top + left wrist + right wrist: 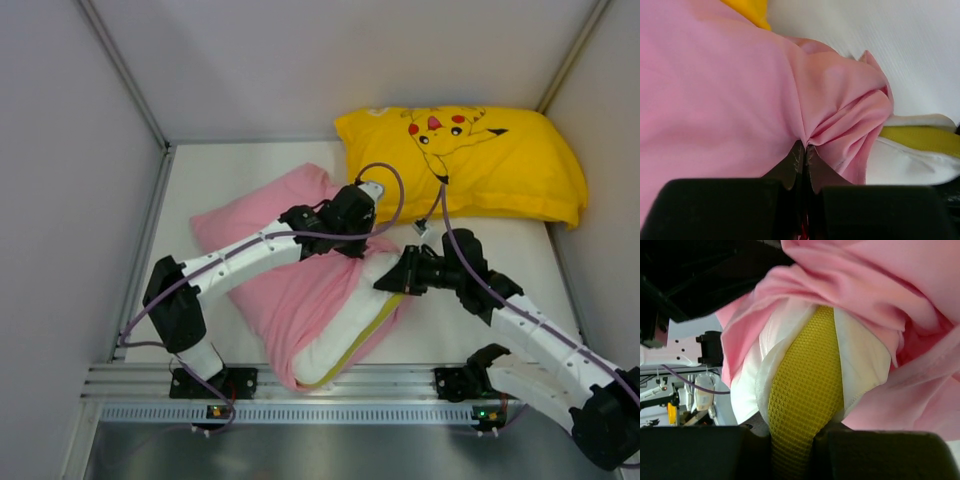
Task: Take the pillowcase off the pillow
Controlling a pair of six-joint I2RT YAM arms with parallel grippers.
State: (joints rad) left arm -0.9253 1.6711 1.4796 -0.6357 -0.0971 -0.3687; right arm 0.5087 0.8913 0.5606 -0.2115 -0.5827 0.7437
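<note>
Pillow (338,343) diagonal, exposed end near-right

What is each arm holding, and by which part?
The left fingers pinch a fold of the pink pillowcase; the right fingers clamp the white pillow by its yellow mesh edge.

The pillow (345,335) lies partly in the pillowcase (285,300), its near right side out. The other pillow (510,165) lies far right.

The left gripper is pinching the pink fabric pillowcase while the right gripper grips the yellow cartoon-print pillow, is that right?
No. The right gripper grips the yellow mesh edge trim of the plump white pillow, as the right wrist view shows. The left gripper does pinch the pink fabric pillowcase.
</note>
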